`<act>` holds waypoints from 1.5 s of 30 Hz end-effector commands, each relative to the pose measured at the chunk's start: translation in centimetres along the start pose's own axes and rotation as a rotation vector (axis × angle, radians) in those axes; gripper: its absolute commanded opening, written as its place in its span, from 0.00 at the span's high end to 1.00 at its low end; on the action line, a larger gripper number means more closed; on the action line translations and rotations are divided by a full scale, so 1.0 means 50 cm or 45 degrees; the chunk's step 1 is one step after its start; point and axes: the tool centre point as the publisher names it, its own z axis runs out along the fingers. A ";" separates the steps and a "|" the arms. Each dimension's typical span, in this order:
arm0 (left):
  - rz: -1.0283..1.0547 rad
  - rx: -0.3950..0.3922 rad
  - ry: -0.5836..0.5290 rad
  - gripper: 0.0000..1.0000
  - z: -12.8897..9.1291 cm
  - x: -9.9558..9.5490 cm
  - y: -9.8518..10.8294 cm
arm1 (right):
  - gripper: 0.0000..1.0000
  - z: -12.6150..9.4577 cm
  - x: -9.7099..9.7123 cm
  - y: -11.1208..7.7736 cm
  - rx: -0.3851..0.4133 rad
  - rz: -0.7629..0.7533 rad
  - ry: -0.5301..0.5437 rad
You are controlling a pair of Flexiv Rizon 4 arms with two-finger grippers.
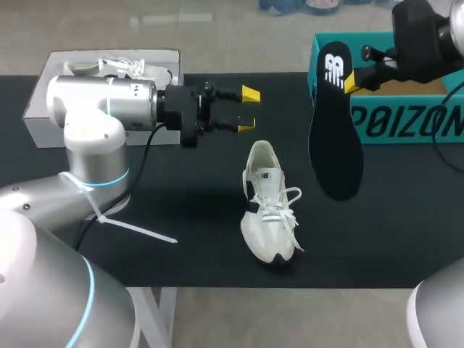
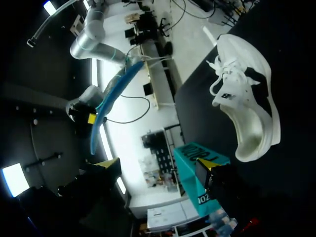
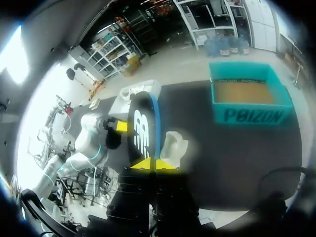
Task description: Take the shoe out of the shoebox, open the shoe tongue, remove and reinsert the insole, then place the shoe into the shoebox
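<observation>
Light falls from above and shines on the round silver left arm [image 1: 101,98]. The white lace-up shoe [image 1: 270,210] looks bright against the black table [image 1: 181,217].

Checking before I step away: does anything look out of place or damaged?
Only the black insole: it is out of the white shoe, dangling from the right claw over the table. Nothing looks damaged.
</observation>
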 end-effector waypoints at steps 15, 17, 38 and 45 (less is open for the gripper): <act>0.029 0.004 -0.020 0.00 0.008 -0.007 -0.008 | 1.00 0.209 -0.034 0.082 0.148 0.104 0.207; 0.037 0.005 -0.020 0.00 0.011 -0.011 -0.010 | 1.00 0.221 -0.037 0.092 0.161 0.116 0.210; 0.090 0.019 0.005 0.00 0.038 -0.010 -0.033 | 1.00 0.265 0.004 0.116 0.223 0.138 0.234; 0.104 0.031 -0.008 0.00 0.049 -0.011 -0.037 | 1.00 0.273 0.028 0.110 0.238 0.140 0.244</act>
